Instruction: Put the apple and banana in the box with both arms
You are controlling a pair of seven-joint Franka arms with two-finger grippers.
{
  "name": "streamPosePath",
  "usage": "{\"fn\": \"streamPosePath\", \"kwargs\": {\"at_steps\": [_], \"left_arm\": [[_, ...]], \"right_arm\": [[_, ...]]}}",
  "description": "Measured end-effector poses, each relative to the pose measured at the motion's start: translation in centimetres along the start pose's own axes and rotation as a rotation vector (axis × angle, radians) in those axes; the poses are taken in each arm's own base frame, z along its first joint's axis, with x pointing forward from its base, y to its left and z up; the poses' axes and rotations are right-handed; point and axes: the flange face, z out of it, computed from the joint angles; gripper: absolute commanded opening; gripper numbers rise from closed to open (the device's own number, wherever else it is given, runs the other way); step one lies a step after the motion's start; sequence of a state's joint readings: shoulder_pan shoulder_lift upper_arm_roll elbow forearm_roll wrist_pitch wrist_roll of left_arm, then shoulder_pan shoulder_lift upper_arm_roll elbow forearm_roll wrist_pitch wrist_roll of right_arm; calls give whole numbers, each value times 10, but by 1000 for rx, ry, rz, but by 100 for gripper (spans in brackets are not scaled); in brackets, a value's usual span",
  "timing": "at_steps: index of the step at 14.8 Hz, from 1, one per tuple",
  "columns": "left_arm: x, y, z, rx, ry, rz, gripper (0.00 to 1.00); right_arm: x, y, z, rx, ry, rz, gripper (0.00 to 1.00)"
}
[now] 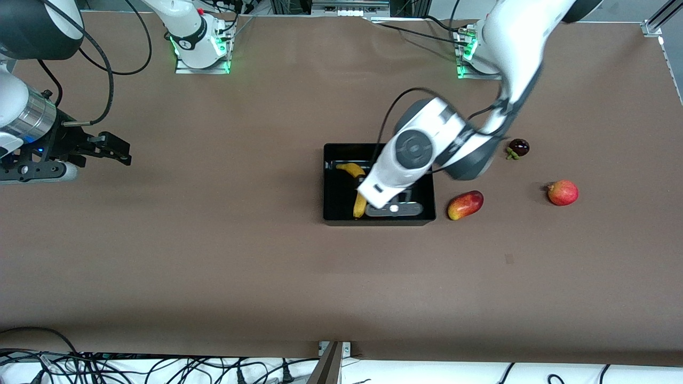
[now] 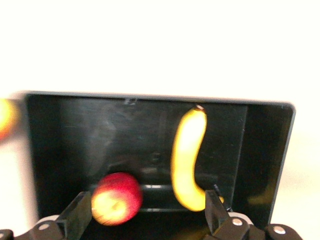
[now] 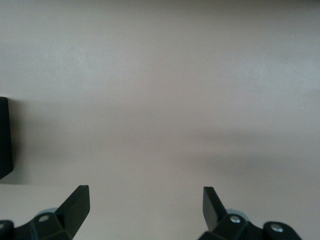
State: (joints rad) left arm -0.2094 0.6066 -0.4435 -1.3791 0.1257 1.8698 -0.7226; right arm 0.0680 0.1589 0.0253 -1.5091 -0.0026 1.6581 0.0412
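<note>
The black box (image 1: 326, 184) sits mid-table. The yellow banana (image 1: 359, 205) lies in it, partly covered by the left arm's wrist in the front view. In the left wrist view the banana (image 2: 187, 160) and the red apple (image 2: 117, 197) are both inside the box (image 2: 60, 140). My left gripper (image 2: 147, 207) is over the box and open; the apple is well below its spread fingers and not gripped. My right gripper (image 1: 114, 148) is open and empty over bare table at the right arm's end, also seen in its wrist view (image 3: 145, 202).
A red-yellow mango (image 1: 465, 205) lies beside the box toward the left arm's end. A red-pink fruit (image 1: 563, 192) and a dark purple fruit (image 1: 518, 147) lie farther toward that end. Cables hang at the table's front edge.
</note>
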Motion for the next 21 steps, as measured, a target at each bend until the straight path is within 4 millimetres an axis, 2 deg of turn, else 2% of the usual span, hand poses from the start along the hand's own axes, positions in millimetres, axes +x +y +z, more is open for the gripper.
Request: {"fn": "streamPosePath", "kwargs": {"at_steps": [1,3,6,8,10,12,14,16,18,21], "left_arm": [[-1,-20,-33,19,11,-2,100],[-4,-61,-82,69,0,39,100],[2,-137,-128,114,-37,76,100],[7,-187,-164,125,4,69,100],[2,-237,-197,145,45,47,100],[-12,-275,-219,121,65,23,100],[-28,-299,-230,105,89,2,100],[-45,-310,-230,107,89,33,100],[-53,-314,-226,112,80,72,100],[-54,-316,-220,115,61,89,100]], "right_arm": [[0,0,0,0,0,0,100],[0,0,0,0,0,0,100],[0,0,0,0,0,0,100],[0,0,0,0,0,0,100],[0,0,0,0,0,0,100],[0,0,0,0,0,0,100],[0,0,0,0,-1,0,100],[0,0,0,0,0,0,100],[0,0,0,0,0,0,100],[0,0,0,0,0,0,100]]}}
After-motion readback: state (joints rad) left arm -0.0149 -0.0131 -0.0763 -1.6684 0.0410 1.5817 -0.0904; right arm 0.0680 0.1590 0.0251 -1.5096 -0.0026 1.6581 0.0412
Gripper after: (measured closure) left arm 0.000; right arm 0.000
